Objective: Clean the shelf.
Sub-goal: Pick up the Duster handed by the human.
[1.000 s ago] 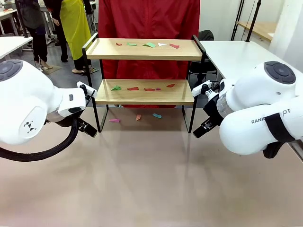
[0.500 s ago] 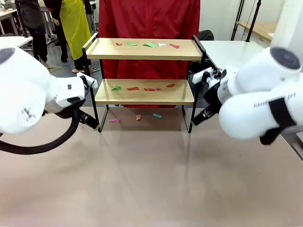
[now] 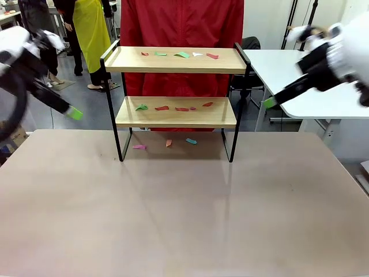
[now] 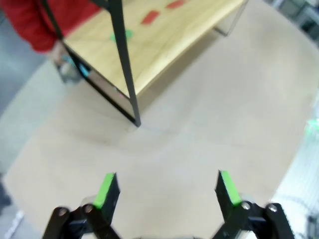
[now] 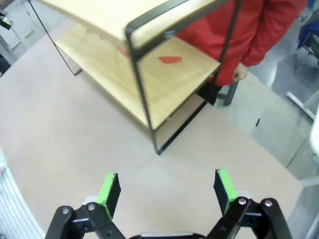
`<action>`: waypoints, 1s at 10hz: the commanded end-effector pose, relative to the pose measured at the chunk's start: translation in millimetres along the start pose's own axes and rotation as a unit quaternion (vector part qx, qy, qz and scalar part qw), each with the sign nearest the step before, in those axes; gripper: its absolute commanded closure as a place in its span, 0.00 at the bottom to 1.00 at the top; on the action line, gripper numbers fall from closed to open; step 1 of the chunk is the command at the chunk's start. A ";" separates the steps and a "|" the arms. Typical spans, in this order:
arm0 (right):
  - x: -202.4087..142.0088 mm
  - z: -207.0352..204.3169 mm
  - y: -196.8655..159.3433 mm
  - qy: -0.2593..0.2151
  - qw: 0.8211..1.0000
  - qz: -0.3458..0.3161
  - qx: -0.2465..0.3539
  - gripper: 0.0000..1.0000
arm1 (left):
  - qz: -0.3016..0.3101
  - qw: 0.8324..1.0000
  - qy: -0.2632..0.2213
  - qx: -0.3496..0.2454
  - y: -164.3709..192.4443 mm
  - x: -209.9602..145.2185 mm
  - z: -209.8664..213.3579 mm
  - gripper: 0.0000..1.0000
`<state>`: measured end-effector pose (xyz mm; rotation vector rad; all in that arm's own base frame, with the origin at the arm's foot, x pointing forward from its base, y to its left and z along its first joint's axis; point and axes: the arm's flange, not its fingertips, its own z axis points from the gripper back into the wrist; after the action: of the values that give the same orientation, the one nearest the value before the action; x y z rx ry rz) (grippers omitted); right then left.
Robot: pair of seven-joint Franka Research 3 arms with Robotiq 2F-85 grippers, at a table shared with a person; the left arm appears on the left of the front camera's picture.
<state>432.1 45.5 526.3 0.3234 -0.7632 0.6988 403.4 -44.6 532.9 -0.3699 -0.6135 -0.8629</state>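
Shelf [image 3: 173, 64]: two-tier, light wooden boards in a thin black frame. It stands upright on all four legs at the far middle of the tan table [image 3: 184, 219], close to the far edge.

Upper board: five paper scraps [image 3: 182, 55] in a loose row (red, green, green, white, red). Lower board: a second row of scraps [image 3: 162, 108], with green at the left end and the rest red or pink. On the table under the shelf, between the legs, lie three more bits [image 3: 169, 142]: pink, orange, teal. All lie flat and apart from one another.

Directly behind the shelf stands a person in a red jacket [image 3: 181, 23], close to the frame.

Left gripper [image 3: 72, 112]: blurred, held high in the air off the table's left edge, well apart from the shelf, green tip pointing down and inward. In the left wrist view its green pads [image 4: 105, 191] stand wide apart with nothing between them; beyond them are bare table and the shelf's near corner leg.

Right gripper [image 3: 269, 103]: also blurred, raised off to the right of the shelf over the gap beside a white table [image 3: 300, 75], and clear of the frame. In the right wrist view its pads [image 5: 222, 185] are spread and empty, and the shelf's end frame sits farther off.

Far left background: another person in a yellow garment [image 3: 92, 29].
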 end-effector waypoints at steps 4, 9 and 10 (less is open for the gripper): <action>-76.3 19.4 -136.3 -0.170 0.981 0.048 0.080 0.00 | -0.196 0.966 -0.153 -0.065 67.4 -59.3 25.7 0.00; -117.3 36.2 -148.9 -0.207 0.976 0.044 0.048 0.00 | -0.195 0.964 -0.176 -0.050 72.0 -69.1 17.3 0.00; -117.3 36.2 -148.9 -0.207 0.976 0.044 0.048 0.00 | -0.195 0.964 -0.176 -0.050 72.0 -69.1 17.3 0.00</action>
<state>463.0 -141.5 442.2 0.5705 -1.1138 0.7202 424.3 46.8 486.4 -0.5290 -0.9766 -1.2018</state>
